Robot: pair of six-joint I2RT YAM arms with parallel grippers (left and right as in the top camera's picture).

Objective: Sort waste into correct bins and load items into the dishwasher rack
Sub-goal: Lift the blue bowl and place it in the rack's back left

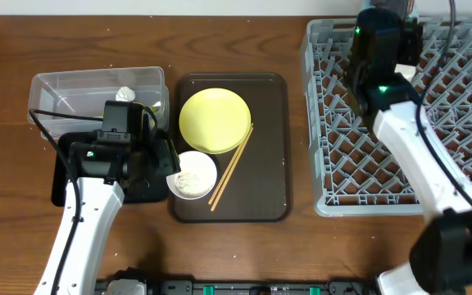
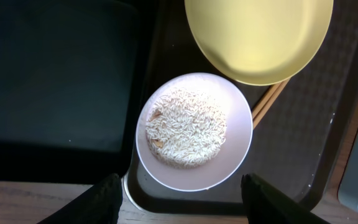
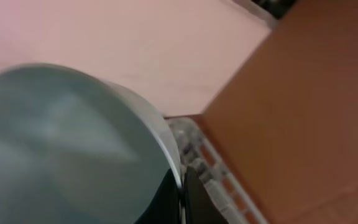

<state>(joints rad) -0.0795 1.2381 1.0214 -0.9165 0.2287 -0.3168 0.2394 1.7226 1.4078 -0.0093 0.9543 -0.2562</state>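
The white bowl (image 2: 194, 130) (image 1: 195, 174) holds white rice (image 2: 188, 127) and sits at the front left of the brown serving tray (image 1: 269, 192). My left gripper (image 2: 182, 202) (image 1: 170, 162) is open just short of the bowl's near rim, and its fingers touch nothing. The yellow plate (image 1: 215, 120) (image 2: 260, 37) lies behind the bowl. The chopsticks (image 1: 232, 168) (image 2: 266, 102) lean beside it. My right gripper (image 3: 182, 196) is shut on the rim of the light blue bowl (image 3: 67, 143), held over the grey dishwasher rack (image 1: 457, 115) (image 3: 219, 177).
The clear box (image 1: 80, 86) stands at the back left with a small white lump (image 1: 125, 94) inside. The black tray (image 1: 60, 184) (image 2: 55, 81) lies under my left arm, next to the serving tray. My right arm (image 1: 416, 156) stretches across the rack.
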